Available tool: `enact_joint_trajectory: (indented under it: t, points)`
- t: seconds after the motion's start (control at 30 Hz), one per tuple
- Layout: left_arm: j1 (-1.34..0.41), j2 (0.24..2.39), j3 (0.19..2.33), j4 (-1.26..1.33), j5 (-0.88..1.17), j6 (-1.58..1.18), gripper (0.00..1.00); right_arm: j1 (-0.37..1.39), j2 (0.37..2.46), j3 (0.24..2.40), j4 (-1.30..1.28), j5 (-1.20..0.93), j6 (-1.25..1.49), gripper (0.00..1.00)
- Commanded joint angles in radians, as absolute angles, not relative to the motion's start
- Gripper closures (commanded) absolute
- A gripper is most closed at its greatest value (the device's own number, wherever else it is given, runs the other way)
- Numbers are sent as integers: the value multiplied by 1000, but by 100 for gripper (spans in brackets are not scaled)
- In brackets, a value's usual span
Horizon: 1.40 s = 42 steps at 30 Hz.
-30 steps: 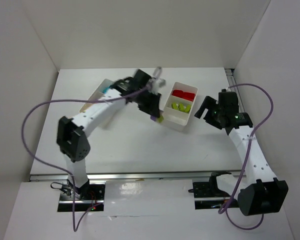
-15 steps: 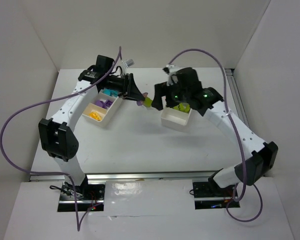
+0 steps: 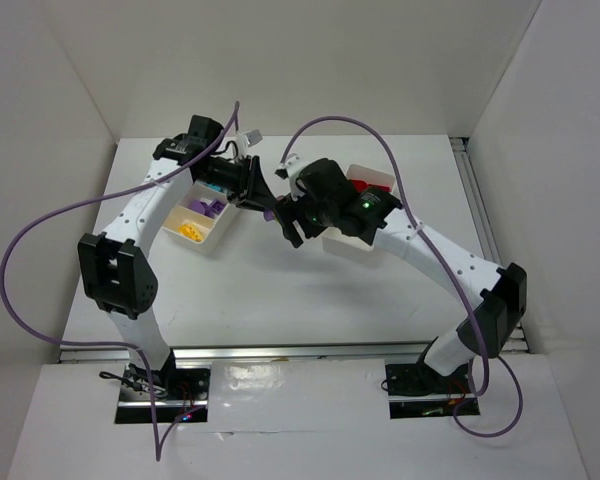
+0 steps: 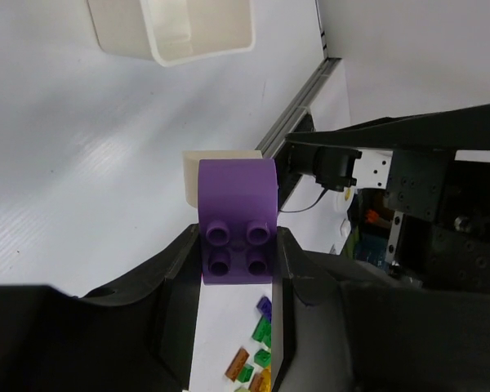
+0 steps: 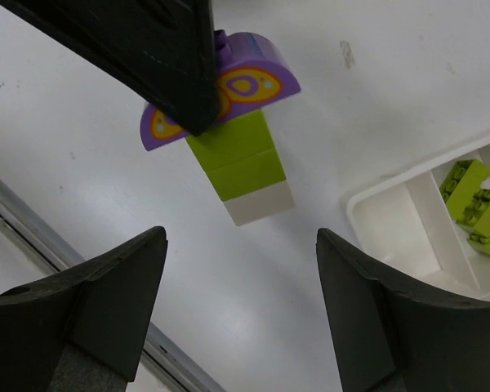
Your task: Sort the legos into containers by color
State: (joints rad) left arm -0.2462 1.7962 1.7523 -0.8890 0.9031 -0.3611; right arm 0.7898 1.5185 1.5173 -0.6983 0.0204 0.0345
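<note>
Over the middle of the white surface, the left jaws are clamped tight on a stack of legos held in the air, between the two white plastic trays. The left wrist view shows a glossy purple brick with a rounded end and four round studs, pinched between matte black fingers, with only a cream sliver behind it. The right wrist view shows the stack's other face: an orange-and-yellow oval print on the purple arch, two lime green bricks below it, and a white brick at the tip. The right jaws stand wide apart near the stack and grip nothing; their two dark fingers frame the bottom of that view. From above, the stack is only a speck of purple where the two arms meet. The left tray holds cyan bricks, purple bricks and yellow bricks in separate compartments. The right tray holds red bricks at its far end and lime green bricks beside them.
</note>
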Motion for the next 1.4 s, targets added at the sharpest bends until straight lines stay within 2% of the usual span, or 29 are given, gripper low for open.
enact_joint_trajectory:
  t: [0.0,0.33,0.67,1.17,1.37]
  points:
    - [-245,1812,1805,-956,946,-301,100,816,1546,1572,-710,86,-31,19]
    - [-265,1812,1796,-965,946,-267,100,836,1601,1605,-670,104,-71,24]
    - [-265,1830,1787,-974,957,-258,100,836,1601,1614,-592,67,-89,40]
    - [-265,1839,1796,-956,985,-276,100,836,1611,1559,-522,14,-52,44]
    - [-265,1839,1796,-946,1005,-294,100,836,1611,1534,-493,5,-31,63]
